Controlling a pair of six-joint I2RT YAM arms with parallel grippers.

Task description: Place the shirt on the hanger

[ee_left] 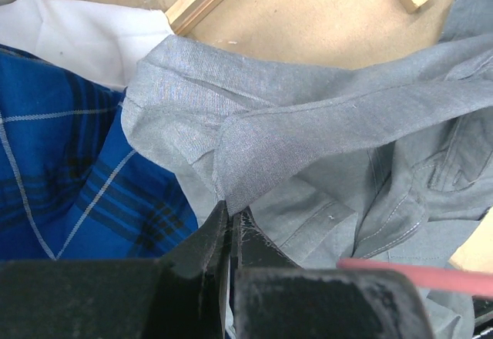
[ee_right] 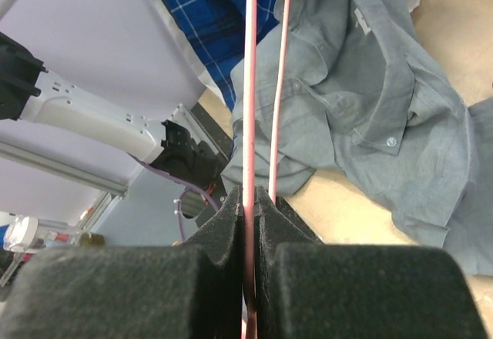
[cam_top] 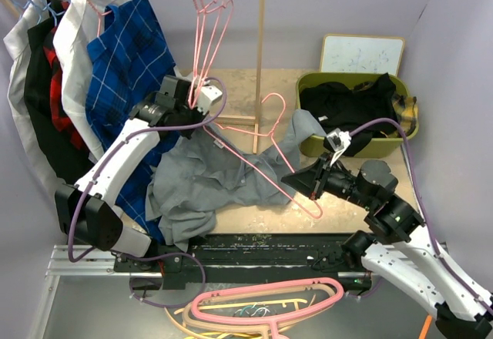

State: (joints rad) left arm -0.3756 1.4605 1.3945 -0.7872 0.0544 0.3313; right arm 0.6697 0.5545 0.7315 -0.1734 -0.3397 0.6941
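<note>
The left gripper pinches a fold of the grey shirt. At four o'clock from it, the right gripper is clamped on the pink hanger.

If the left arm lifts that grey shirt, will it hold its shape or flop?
Probably floppy: the shirt lies crumpled in soft folds. Pinched by one fold in the left gripper, it would likely hang and trail. The cloth looks thin, so probably light.

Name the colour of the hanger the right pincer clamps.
Pink hanger, clearest in right wrist view.
</note>
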